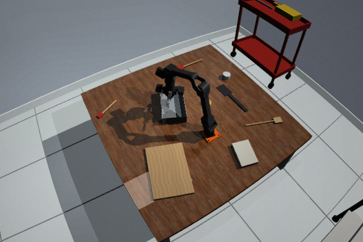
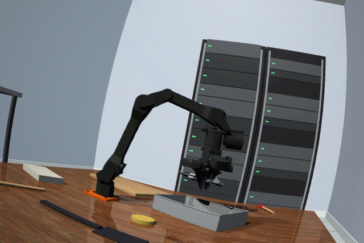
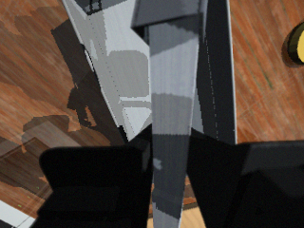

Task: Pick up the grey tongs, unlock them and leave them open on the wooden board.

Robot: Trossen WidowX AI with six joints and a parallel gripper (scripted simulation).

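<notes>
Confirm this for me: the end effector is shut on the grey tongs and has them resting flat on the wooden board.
Not quite. The end effector is shut on the grey tongs, but they are not on the wooden board. The exterior view shows them held in the air above the roasting tin; in the top view, the board lies apart, nearer the table's front edge.

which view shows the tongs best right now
The wrist view: the grey tongs fill the frame, clamped in the gripper. The exterior view shows them small, roughly level above the roasting tin. In the top view they are barely distinguishable under the arm.
</notes>
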